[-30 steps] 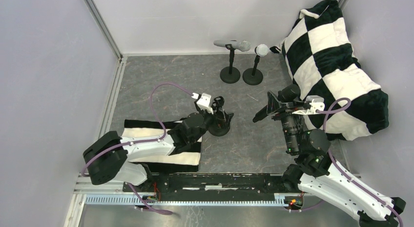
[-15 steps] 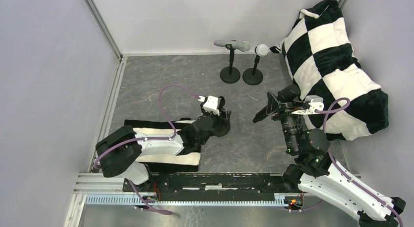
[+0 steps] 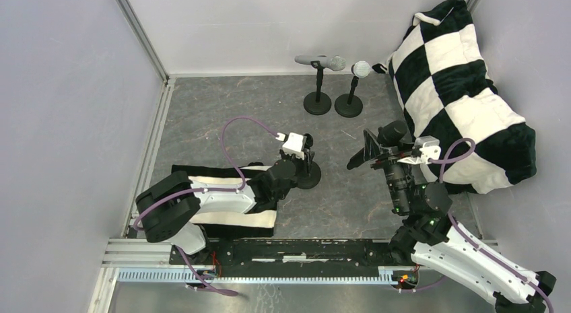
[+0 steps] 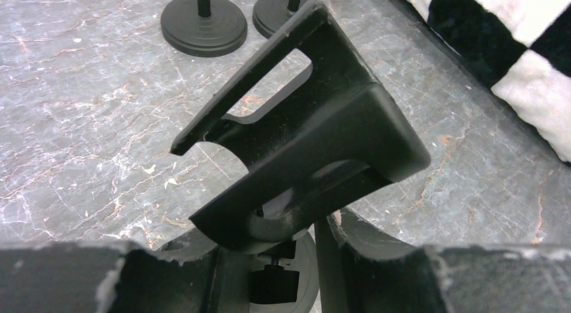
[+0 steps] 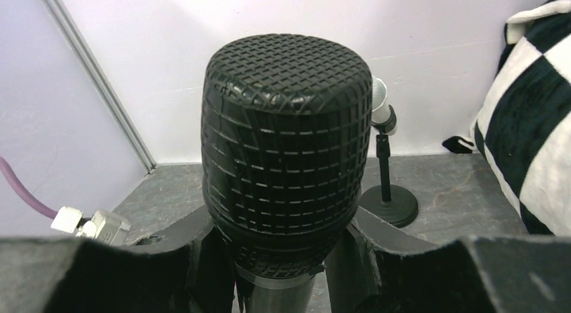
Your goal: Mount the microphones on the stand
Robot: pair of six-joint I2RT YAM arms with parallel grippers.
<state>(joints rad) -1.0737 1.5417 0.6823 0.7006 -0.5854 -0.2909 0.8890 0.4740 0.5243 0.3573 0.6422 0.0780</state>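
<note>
A black microphone (image 5: pixel 286 145) stands upright in my right gripper (image 5: pixel 286 259), which is shut on its body below the mesh head; from above, the microphone (image 3: pixel 392 132) and right gripper (image 3: pixel 385 149) sit right of centre. An empty stand (image 3: pixel 310 180) stands mid-table with its black clip (image 4: pixel 303 124) tilted open. My left gripper (image 3: pixel 304 153) is shut on the stand's neck under the clip, with its fingers (image 4: pixel 202 279) on either side. At the back, a silver-grey microphone (image 3: pixel 320 60) and a white one (image 3: pixel 361 68) rest on their own stands.
A large black-and-white checkered pillow (image 3: pixel 464 91) fills the right side, close to my right arm. A folded black-and-white cloth (image 3: pixel 225 215) lies under my left arm. Grey walls and a metal rail (image 3: pixel 155 145) bound the table. The two back stand bases (image 4: pixel 204 25) sit close together.
My left gripper has moved right onto the empty stand and its jaws have narrowed round the neck. My right gripper has shifted slightly left with the black microphone.
</note>
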